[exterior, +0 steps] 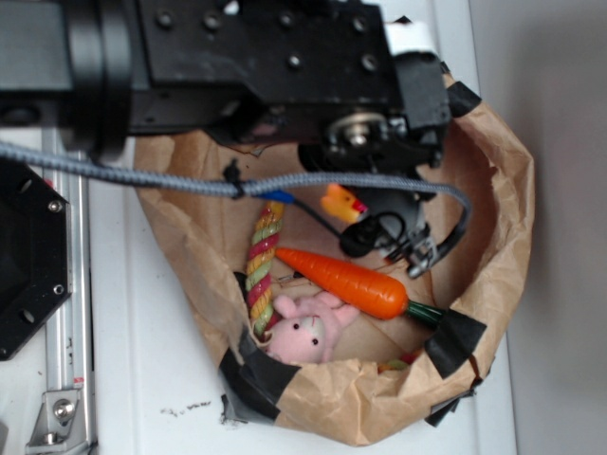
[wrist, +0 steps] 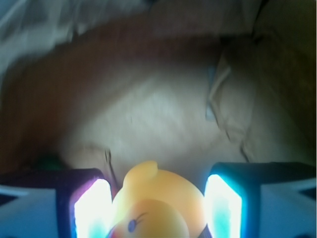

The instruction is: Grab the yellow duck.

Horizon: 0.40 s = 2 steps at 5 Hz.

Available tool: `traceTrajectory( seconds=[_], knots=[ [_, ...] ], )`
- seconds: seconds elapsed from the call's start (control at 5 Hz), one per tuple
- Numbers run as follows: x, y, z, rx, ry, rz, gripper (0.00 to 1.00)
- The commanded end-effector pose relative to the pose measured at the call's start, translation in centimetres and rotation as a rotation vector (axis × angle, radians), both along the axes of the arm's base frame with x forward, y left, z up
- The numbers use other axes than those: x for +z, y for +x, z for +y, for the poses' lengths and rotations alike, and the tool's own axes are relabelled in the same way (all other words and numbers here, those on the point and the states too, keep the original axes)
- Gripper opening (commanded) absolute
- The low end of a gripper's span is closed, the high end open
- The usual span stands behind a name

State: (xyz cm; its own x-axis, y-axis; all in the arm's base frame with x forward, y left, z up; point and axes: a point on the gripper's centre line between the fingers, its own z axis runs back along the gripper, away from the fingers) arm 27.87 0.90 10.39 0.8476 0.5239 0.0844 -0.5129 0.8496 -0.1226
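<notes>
Yellow duck (wrist: 157,206) sits between the two fingers (wrist: 91,208) in the wrist view, its sides meeting both inner pads; the gripper (wrist: 157,208) is closed on it. Exterior view: the duck (exterior: 341,203) appears above the inside of a brown paper bag (exterior: 493,171), beside the black gripper (exterior: 384,227) and just under the arm. Bag contents below it: an orange toy carrot (exterior: 346,281) lying diagonally, a pink plush pig (exterior: 305,332) near the front wall, and a multicoloured rope (exterior: 264,261) along the left side. The bag rests on a white desk (exterior: 142,379). A grey cable (exterior: 142,175) crosses above the bag.
</notes>
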Motion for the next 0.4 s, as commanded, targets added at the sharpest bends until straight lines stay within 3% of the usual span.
traceTrajectory(
  seconds=[0.0,0.2],
  knots=[
    [3.91,-0.67,-0.06,-0.079,-0.016,-0.259,0.00],
    [3.14,-0.23,0.48,-0.049,0.018,-0.293,0.00]
  ],
)
